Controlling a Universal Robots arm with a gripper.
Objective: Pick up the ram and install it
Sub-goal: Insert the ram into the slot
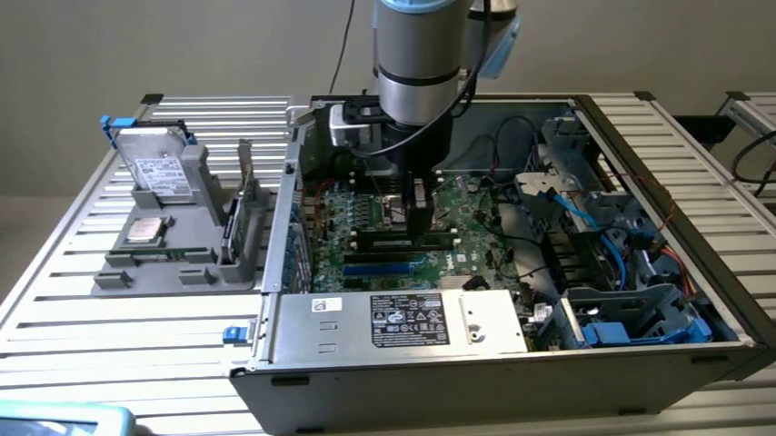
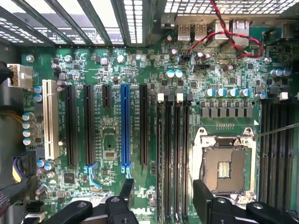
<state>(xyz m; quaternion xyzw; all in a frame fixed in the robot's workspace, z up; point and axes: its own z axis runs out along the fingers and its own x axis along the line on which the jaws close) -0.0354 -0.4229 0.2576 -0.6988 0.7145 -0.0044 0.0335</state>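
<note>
While the gripper hangs over the motherboard with jaws spread and empty, we can make out the ram.

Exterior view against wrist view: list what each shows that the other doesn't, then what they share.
Exterior view alone: the grey holder on the slatted table beside the case, carrying a silver drive and an upright green card with a metal bracket; also the power supply. Wrist view alone: the empty CPU socket and white slot. Shared: the green motherboard, its blue slot and the open, empty end effector above it.
</note>
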